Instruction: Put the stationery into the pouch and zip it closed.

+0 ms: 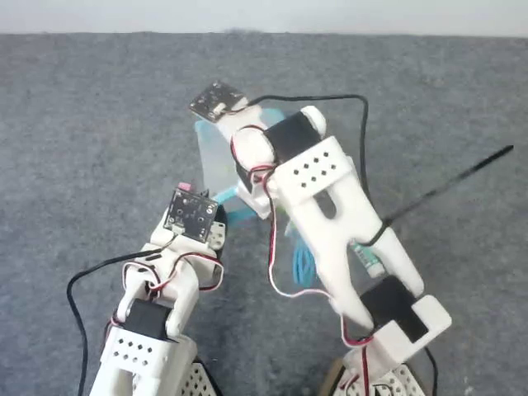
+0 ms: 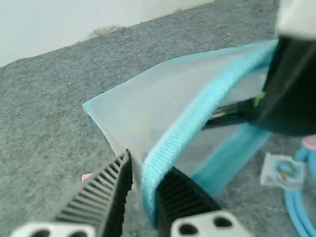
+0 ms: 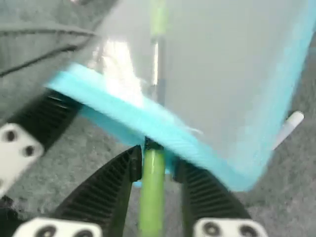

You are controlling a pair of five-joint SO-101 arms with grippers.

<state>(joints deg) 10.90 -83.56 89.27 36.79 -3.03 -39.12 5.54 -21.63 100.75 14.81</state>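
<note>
A translucent pouch (image 1: pixel 216 153) with a light-blue zip edge (image 2: pixel 197 116) stands lifted off the grey carpet between the two arms. My left gripper (image 2: pixel 143 168) is shut on that blue edge near one corner, holding it up. My right gripper (image 3: pixel 153 158) is opening around a green pen (image 3: pixel 152 192), whose front end is inside the pouch (image 3: pixel 222 69) mouth. In the left wrist view the right arm's dark gripper (image 2: pixel 291 89) is at the pouch opening with the pen (image 2: pixel 232 111) showing through the wall. A white-capped pen (image 1: pixel 367 257) lies on the carpet under the right arm.
A coiled blue cord (image 1: pixel 304 268) lies on the carpet beside the right arm, with a small white wrapped item (image 2: pixel 280 170) near it. A thin black rod (image 1: pixel 454 180) slants across the right side. Grey carpet (image 1: pixel 91 124) stretches open to the left.
</note>
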